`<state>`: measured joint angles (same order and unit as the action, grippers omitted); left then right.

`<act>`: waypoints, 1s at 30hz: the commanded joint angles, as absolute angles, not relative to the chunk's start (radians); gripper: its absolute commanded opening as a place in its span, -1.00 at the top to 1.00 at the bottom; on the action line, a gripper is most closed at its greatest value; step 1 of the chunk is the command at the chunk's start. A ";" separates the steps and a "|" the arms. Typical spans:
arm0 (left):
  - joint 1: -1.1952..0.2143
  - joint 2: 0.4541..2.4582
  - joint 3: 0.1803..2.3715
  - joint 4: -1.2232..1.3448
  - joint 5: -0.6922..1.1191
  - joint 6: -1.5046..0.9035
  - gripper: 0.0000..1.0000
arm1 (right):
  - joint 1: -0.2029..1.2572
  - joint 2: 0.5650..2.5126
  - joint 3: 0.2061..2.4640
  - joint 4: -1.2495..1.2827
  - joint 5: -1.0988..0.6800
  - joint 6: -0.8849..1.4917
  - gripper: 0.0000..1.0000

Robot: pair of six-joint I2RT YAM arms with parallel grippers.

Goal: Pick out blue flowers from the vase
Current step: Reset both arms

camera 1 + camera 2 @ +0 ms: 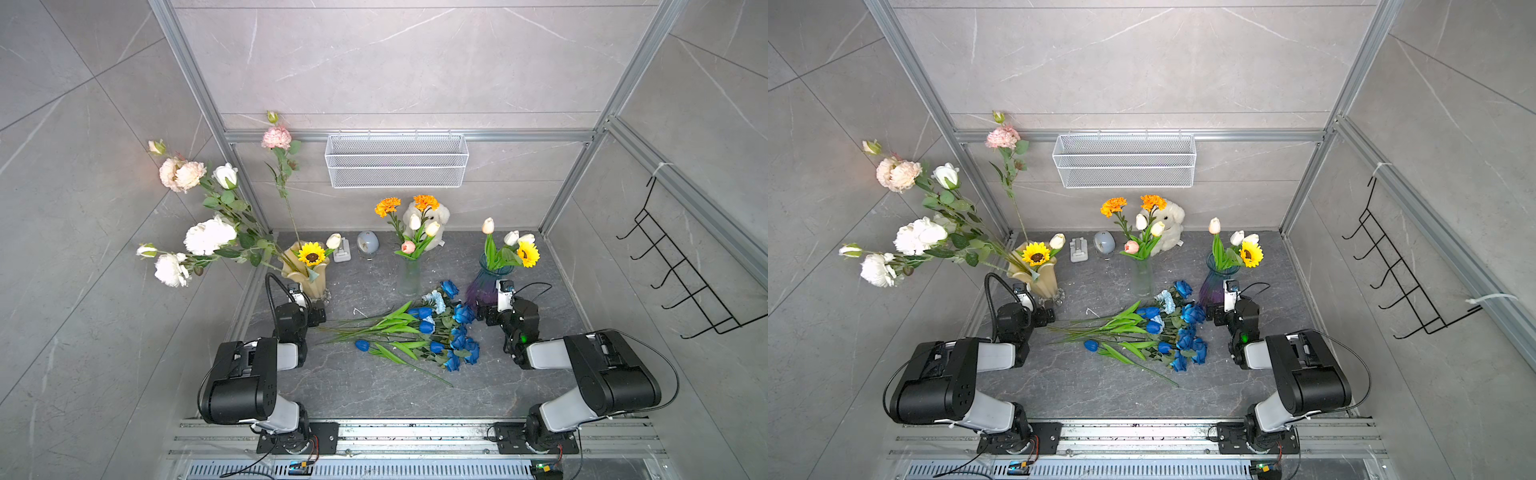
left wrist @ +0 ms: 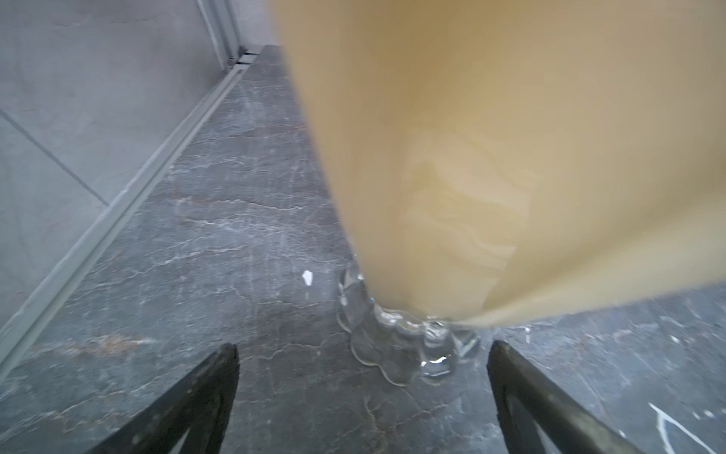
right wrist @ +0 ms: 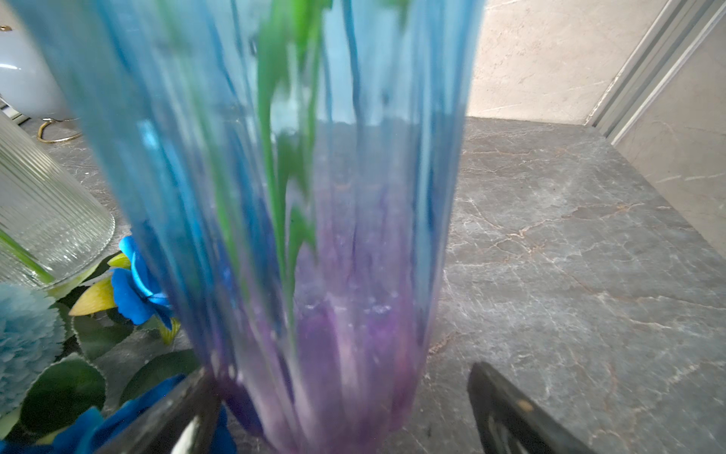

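Left gripper (image 2: 363,350): jaws wide apart and empty, low over the bench (image 1: 374,395), facing the glass foot of the beige vase (image 2: 471,157); no contact seen.
Right gripper (image 3: 340,373): jaws wide apart and empty, straddling the base of the blue-purple vase (image 3: 294,196); one jaw looks very close to the glass, contact unclear.
Blue flowers (image 1: 432,328): a loose heap flat on the bench between the two grippers, in front of the clear vase (image 1: 409,278); blooms lie toward the right gripper, stems toward the left.
Look: deep blue roses, small deep blue tulips and pale sky-blue carnations, on long green stems with broad leaves.
Vases: no blue bloom visible in any of the three.
Step, as judged: picking looks finished; clear both grippers.
Doing it well: draw straight back from the glass and lift before turning, so neither vase tips and the heap is not dragged.
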<state>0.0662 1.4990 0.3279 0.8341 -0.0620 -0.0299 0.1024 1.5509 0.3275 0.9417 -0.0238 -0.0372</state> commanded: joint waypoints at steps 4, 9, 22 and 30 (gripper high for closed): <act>0.051 1.498 0.356 0.852 -0.002 0.015 -1.00 | 0.094 1.536 0.352 0.930 0.009 -0.020 -0.99; 0.051 1.500 0.366 0.834 -0.012 0.008 -1.00 | 0.093 1.536 0.352 0.931 0.010 -0.020 -0.99; 0.077 1.500 0.373 0.821 0.019 -0.006 -1.00 | 0.092 1.536 0.352 0.931 0.011 -0.022 -0.99; 0.077 1.499 0.373 0.821 0.020 -0.006 -1.00 | 0.093 1.537 0.354 0.929 0.011 -0.021 -0.99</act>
<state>0.0727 1.5059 0.3531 0.7856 0.0074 -0.0078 0.1024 1.5509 0.3294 0.9379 -0.0238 -0.0372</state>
